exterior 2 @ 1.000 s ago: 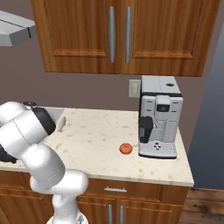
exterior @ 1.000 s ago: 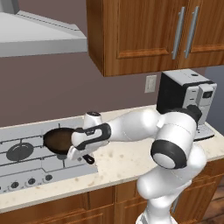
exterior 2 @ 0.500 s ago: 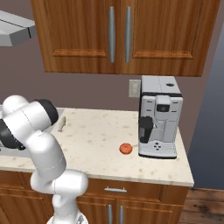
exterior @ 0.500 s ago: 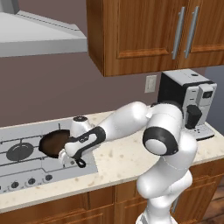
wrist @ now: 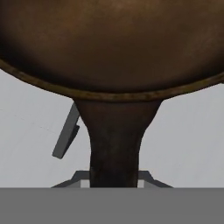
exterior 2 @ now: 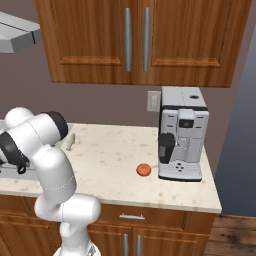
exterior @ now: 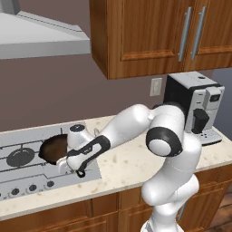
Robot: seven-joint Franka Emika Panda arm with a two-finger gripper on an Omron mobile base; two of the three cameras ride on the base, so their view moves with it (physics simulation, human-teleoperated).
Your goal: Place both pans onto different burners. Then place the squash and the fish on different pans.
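Observation:
The rusty brown skillet hangs low over the right part of the silver cooktop, just right of the large central burner. I cannot tell whether it touches a grate. My gripper is shut on its short handle, and in the hand view the skillet's bowl spreads across the top above my gripper. The small orange-red squash lies on the counter just left of the coffee machine. The slender grey fish lies on the counter near the cooktop's right edge.
A black and silver coffee machine stands at the counter's right end, against the wall. Wooden cabinets and a range hood hang overhead. The speckled counter stretches between the cooktop and the machine.
The arm has swung a little further left and down with the skillet, so it now sits closer to the central burner. Squash and fish have not moved.

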